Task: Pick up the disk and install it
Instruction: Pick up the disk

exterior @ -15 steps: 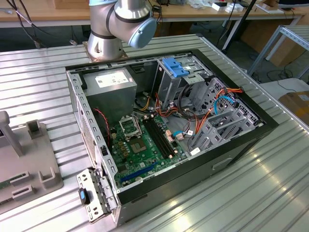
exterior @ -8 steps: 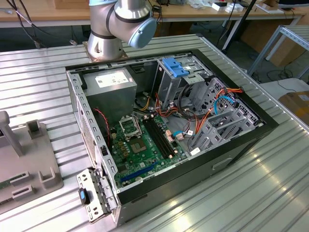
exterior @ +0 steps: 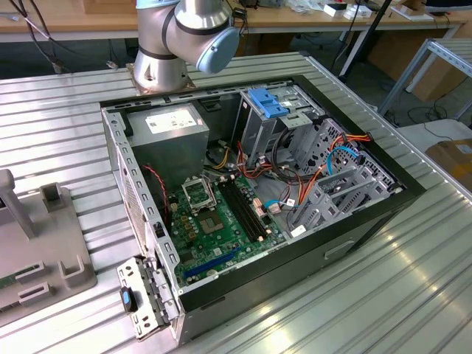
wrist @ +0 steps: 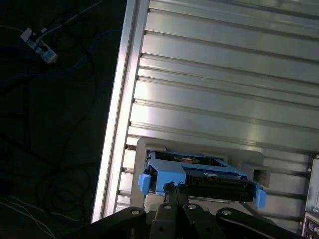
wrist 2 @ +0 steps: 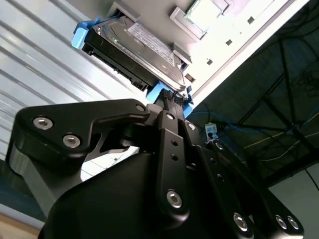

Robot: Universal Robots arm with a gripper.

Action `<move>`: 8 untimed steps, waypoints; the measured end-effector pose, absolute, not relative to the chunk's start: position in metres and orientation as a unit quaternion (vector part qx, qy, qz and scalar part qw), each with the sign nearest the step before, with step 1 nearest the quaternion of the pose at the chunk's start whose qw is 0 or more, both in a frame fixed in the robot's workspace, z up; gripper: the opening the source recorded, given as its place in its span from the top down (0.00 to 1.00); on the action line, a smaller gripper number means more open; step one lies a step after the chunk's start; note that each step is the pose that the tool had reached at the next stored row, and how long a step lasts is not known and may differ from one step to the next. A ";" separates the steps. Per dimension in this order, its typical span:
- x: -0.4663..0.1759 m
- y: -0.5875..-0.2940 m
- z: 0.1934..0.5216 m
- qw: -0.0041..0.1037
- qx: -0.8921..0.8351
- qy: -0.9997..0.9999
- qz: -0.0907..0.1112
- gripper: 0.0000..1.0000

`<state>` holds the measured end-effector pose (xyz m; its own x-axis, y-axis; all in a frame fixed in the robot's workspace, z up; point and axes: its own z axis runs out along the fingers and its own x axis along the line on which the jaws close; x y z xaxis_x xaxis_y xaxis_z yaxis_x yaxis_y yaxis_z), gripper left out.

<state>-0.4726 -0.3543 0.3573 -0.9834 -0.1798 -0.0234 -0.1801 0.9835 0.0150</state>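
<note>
In the first wrist view the disk (wrist: pixel 199 172) sits in a grey holder (wrist: pixel 249 158) on the ribbed metal table (wrist: pixel 224 74), close to the table's edge and the dark floor beyond. The second wrist view shows its labelled metal face (wrist 2: pixel 139 47) and the bright blue carrier frame around it. I judge it dense and rigid for its size, with a slick lid and shock-sensitive insides, so it wants a firm, square hold. The hold belongs across the drive body or the frame's stiffer parts, not on the connector end or the thin plastic tabs, which would flex. The gripper (wrist: pixel 172 191) has its tip at the near end of the blue frame in both wrist views (wrist 2: pixel 172 99). Whether it is clamped on the disk or only beside it I cannot tell. In the exterior view the open computer case (exterior: pixel 258 184) lies on the table.
</note>
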 end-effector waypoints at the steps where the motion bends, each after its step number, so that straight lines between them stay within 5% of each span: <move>1: -0.473 -0.354 0.357 0.011 -0.101 0.995 0.008 0.89; 8: -0.473 -0.354 0.357 0.010 -0.162 0.987 0.004 0.89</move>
<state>-0.4726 -0.3537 0.3571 -0.9473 -0.3196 -0.0210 -0.3198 0.9475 0.0056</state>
